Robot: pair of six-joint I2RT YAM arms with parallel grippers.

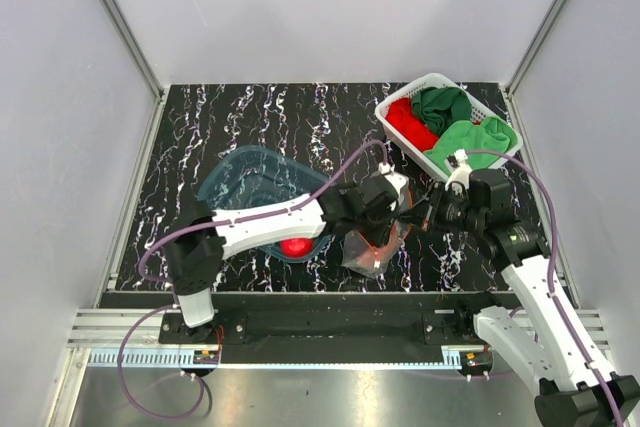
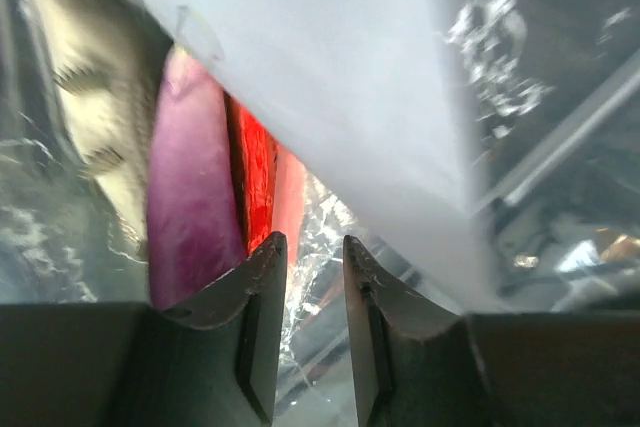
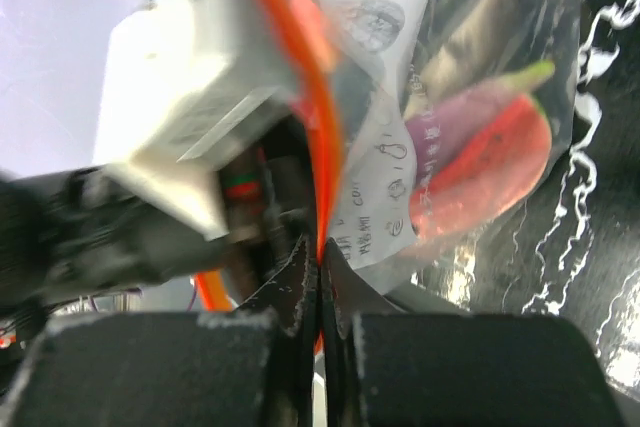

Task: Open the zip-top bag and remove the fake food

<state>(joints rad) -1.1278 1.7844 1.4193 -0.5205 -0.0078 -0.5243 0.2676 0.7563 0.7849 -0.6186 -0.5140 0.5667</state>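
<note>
Right wrist view: right gripper [image 3: 318,262] is pinched shut on the orange zip strip [image 3: 322,137] of the zip-top bag [image 3: 480,57], near the front edge of the table [image 1: 250,117]. Left gripper [image 2: 310,247], fingers slightly apart and empty, hovers at the bag mouth (extraction step, I judge). Next it must close on the purple fake food [image 2: 190,207] inside, where crinkled film crowds it. To the left, a blue tub [image 1: 245,172] holds a red fruit [image 1: 295,247], and a white basket [image 1: 432,78] stands at the far right corner.

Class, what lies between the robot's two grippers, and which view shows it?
The zip-top bag lies between the left gripper and the right gripper in the top view. The right wrist view shows the right one shut on its orange strip.
</note>
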